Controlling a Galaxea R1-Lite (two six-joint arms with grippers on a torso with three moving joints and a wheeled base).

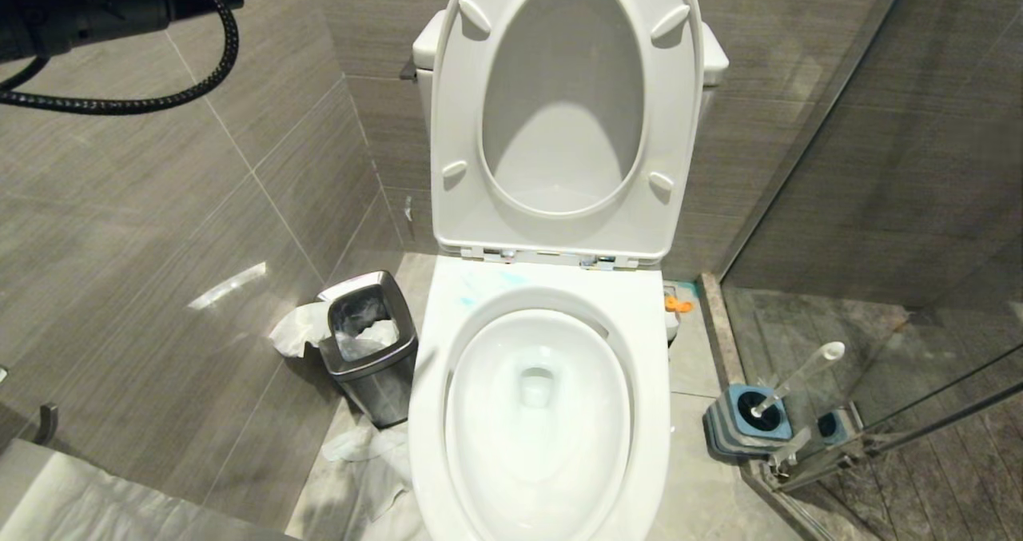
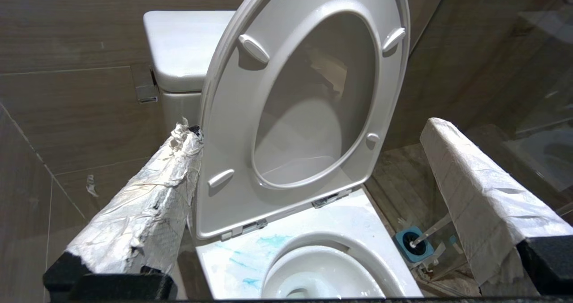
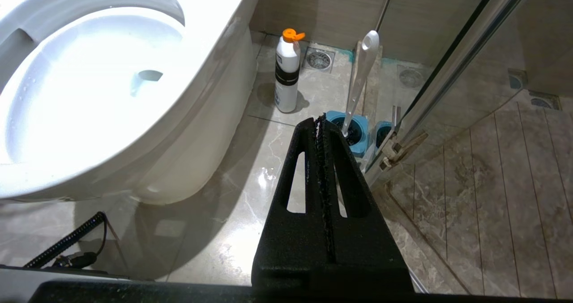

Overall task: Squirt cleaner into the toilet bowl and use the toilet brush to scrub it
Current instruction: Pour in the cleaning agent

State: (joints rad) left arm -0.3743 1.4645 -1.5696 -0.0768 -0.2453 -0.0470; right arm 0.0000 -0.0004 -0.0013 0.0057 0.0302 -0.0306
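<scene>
The floor (image 1: 695, 493) is of grey-beige stone tiles. On it stands the toilet bowl (image 1: 543, 413). At the left side stand a steel waste bin (image 1: 369, 345) and crumpled paper (image 1: 364, 453). At the right side are a white bottle (image 3: 287, 72) and the blue brush holder (image 1: 747, 421).

Small steel waste bin (image 1: 369, 343) on the floor against the grey tiled wall (image 1: 160, 205), lined with a white bag, crumpled white paper (image 1: 297, 329) beside it and more paper (image 1: 364, 465) spread on the floor in front. White bottle (image 3: 286, 72) with orange cap upright near a floor drain (image 3: 318, 60). Square blue-grey holder (image 1: 747, 421) standing just beside the glass shower partition (image 1: 879, 205).
</scene>
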